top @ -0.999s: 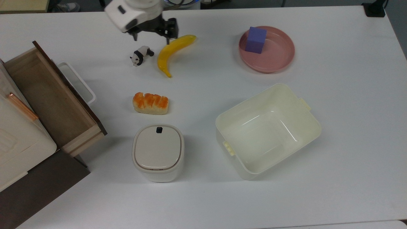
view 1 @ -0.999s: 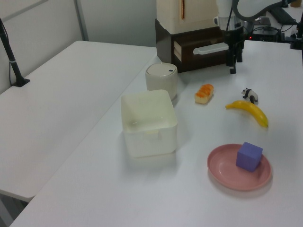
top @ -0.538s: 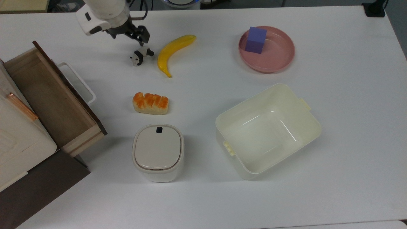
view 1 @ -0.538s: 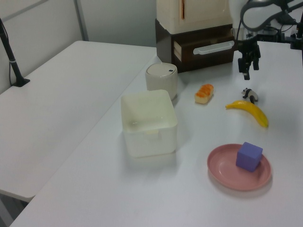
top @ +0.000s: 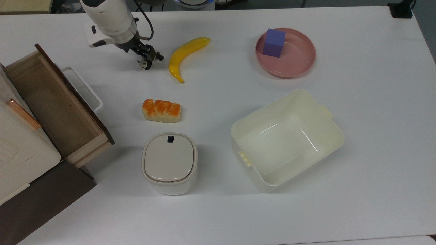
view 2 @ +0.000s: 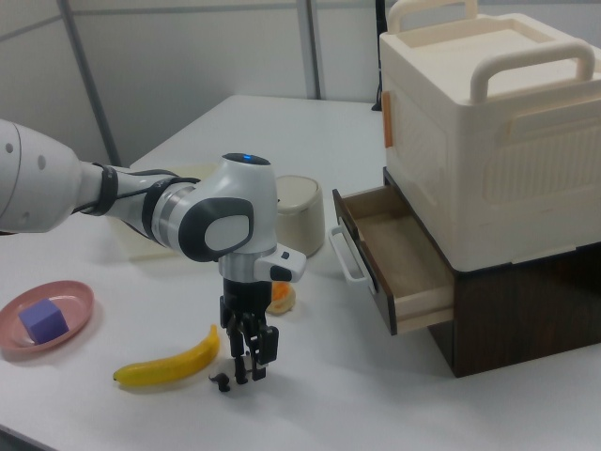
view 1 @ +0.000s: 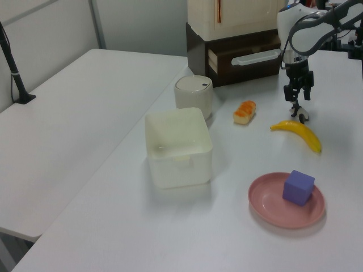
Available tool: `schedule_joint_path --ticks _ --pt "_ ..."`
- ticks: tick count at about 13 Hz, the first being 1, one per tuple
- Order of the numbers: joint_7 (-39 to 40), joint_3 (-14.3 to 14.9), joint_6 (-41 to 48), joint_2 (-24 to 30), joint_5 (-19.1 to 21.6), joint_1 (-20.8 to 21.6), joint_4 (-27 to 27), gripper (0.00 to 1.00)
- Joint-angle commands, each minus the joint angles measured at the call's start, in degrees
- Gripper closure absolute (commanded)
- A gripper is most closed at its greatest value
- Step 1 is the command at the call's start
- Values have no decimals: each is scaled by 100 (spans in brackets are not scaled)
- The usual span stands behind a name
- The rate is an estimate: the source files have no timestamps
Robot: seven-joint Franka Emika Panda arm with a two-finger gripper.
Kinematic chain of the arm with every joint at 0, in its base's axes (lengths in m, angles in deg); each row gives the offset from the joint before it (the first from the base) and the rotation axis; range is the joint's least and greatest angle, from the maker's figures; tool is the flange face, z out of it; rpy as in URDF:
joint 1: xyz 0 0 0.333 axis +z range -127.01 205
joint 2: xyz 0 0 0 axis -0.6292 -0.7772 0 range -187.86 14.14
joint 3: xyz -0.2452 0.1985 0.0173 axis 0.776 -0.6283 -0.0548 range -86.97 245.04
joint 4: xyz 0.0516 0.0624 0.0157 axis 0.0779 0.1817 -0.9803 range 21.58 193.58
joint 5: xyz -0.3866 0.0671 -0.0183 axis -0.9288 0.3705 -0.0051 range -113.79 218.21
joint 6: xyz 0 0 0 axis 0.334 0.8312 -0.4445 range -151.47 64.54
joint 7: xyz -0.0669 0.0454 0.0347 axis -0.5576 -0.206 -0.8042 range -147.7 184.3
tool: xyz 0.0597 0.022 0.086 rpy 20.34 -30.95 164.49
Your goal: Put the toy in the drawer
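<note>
So in the top view, going left to right: the drawer (top: 51,105) is sitting pulled open at the desk's (top: 218,211) left edge, nothing in it. The gripper (top: 147,60) is hanging low over the toy (top: 145,63), near the desk's far edge, and its fingers (top: 152,55) are still fairly wide but closing, right down around the little panda, though whether they're actually squeezing it is hard to tell. The toy is sitting just beside the banana (top: 185,56), well apart from the drawer. The bread loaf (top: 161,110) and lidded bin (top: 169,162) are sitting further in, then the cream tub (top: 286,139) and the pink plate (top: 286,52) carrying the purple cube (top: 274,42).
</note>
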Motion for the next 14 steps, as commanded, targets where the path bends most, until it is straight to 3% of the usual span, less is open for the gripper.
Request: schedule_joint_path --ticks 1,6,8,11,14 --pt "-116 -5 -432 -141 42 28 161 51" --pt "-46 -5 -293 -160 33 19 55 50" --pt "103 -5 -266 -151 -54 19 38 72" --pt "753 -5 715 -115 -46 -60 -916 76" --pt "1069 -5 859 -151 -72 -25 -1806 76"
